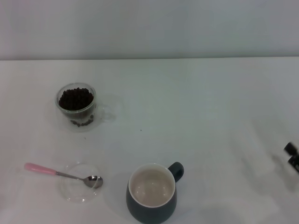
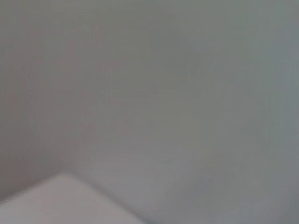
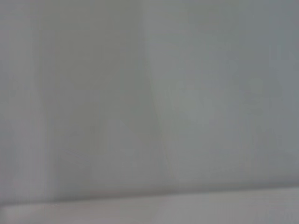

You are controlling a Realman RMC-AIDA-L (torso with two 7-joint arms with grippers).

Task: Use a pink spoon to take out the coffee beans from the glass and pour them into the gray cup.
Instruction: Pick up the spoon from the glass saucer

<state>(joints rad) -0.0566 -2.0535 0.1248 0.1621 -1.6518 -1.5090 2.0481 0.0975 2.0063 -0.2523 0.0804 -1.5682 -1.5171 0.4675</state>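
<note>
Head view first, largest thing down to smallest. White worktop (image 1: pixel 210 107) across the whole scene, under a plain pale wall. Gray cup (image 1: pixel 152 195) at the near edge, about centre, loop handle toward the far right, cream inside bare: no beans in it yet. Glass (image 1: pixel 77 105) far left, well apart from the cup, clear handle to the right, heaped to the brim with coffee beans (image 1: pixel 75 98). Flat clear saucer (image 1: pixel 79 183) near left, between glass and cup but nearer the viewer. Pink spoon (image 1: pixel 60 174) lying with its metal bowl on the saucer, bowl bare, pink handle out over the worktop to the left. One dark speck alone on the worktop, right of the glass; too small to name.

Right gripper (image 1: pixel 292 156) only a dark sliver at the right edge, well apart from every object; cannot tell whether the fingers are released or clenched. Left gripper nowhere in sight. Both wrist views blank: pale wall and a strip of worktop, nothing else.

Judged from this: nothing done so far. Spoon untouched, glass full, cup empty. All still to do: picking up the spoon, scooping from the glass, carrying across, tipping into the cup.
</note>
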